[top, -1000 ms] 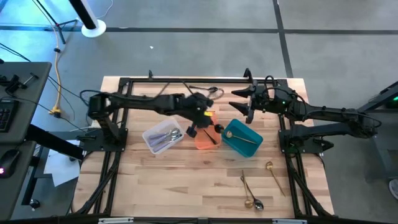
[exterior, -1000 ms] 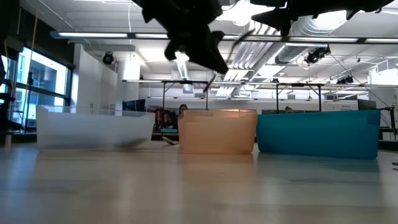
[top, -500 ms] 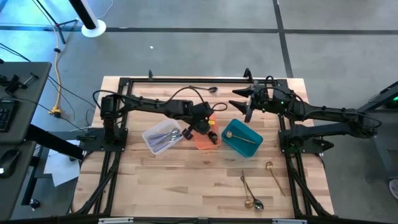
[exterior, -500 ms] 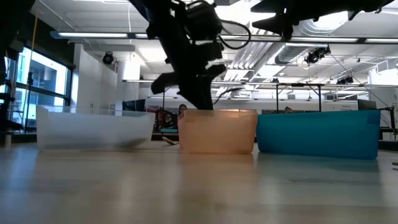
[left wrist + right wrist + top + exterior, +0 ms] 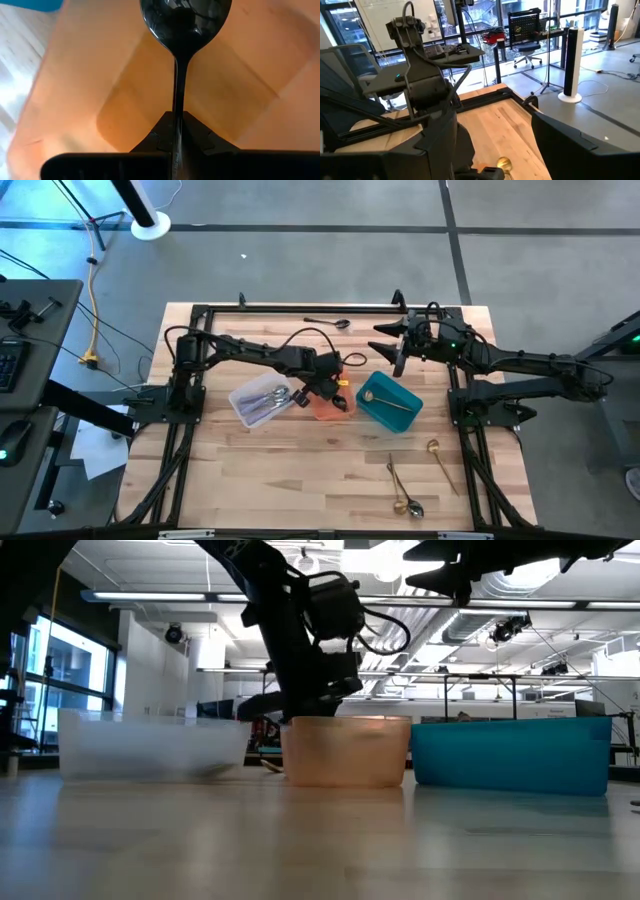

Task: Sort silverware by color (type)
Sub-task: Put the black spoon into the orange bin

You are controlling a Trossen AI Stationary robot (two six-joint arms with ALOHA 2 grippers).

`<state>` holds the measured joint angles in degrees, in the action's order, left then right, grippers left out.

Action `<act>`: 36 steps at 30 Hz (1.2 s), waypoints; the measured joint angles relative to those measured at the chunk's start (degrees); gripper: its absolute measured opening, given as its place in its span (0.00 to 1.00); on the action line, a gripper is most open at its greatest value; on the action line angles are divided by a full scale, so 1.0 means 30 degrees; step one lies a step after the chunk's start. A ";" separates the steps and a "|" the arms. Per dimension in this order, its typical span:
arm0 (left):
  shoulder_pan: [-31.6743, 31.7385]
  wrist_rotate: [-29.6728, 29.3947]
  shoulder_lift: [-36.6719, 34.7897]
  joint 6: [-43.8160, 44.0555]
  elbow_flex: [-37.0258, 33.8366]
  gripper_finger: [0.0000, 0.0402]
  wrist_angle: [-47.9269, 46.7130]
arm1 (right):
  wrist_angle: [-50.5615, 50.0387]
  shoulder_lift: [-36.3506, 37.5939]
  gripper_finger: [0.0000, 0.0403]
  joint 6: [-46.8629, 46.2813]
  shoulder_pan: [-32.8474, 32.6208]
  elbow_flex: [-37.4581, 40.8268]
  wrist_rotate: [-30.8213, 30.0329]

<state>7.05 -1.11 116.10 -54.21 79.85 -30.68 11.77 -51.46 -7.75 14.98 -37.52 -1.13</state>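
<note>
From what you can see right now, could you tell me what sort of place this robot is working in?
Probably a robotics lab in an open-plan office: exposed ceiling ducts, an office chair by large windows, and a wooden table where the left gripper holds a black spoon over an orange bin.

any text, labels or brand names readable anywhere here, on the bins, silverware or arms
None can be read.
Clear bin, orange bin and teal bin: no print shows.
Black spoon in the left hand: plain, no mark.
Right hand: no label legible.
Whiteboard in the room behind: only faint marks, too blurred to read.
</note>
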 joint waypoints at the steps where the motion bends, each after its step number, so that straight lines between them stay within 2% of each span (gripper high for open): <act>1: -0.0043 -0.0040 0.0091 0.0003 0.0000 0.00 -0.0033 | 0.0000 0.0000 0.60 -0.0102 0.0000 0.0000 0.0006; 6: -0.0205 -0.0063 0.0341 0.0042 0.0029 0.01 0.0010 | 0.0000 0.0000 0.60 -0.0451 0.0000 0.0000 0.0002; 17: -0.0307 -0.0713 0.0443 0.0530 -0.0051 0.10 0.0382 | 0.0000 0.0000 0.60 -0.0473 0.0000 0.0000 0.0000; 36: -0.0299 -0.1076 0.0392 0.0537 -0.0051 0.13 -0.0047 | 0.0000 0.0000 0.60 -0.0466 0.0000 0.0000 0.0007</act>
<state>6.15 -4.34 117.27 -52.60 79.70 -30.82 11.77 -51.46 -9.15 14.98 -37.52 -1.10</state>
